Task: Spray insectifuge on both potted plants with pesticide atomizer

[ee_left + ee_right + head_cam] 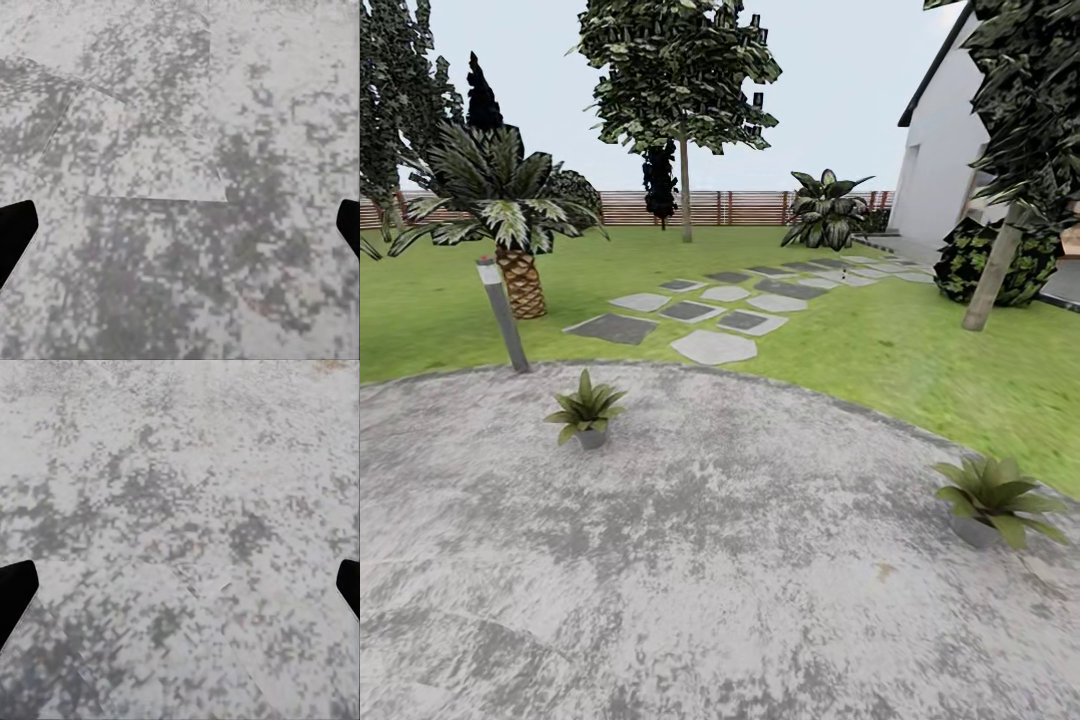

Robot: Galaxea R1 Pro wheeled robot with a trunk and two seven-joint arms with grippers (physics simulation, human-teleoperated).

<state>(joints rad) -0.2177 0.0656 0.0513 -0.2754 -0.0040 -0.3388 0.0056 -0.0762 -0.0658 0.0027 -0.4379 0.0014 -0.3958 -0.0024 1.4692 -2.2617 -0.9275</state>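
Searching stage: two low green-leaf potted plants in grey pots, left-centre and right edge, on grey paved patio; both grippers wide, empty. Atomizer unlocated; finding it comes next.

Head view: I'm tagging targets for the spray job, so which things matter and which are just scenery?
Job things:
near potted plant
right potted plant
patio

Scenery:
bollard lamp
palm
stepping stones
fence
house

We note the grey mottled patio carries two potted plants, well apart: one near the bollard lamp, another rightward.
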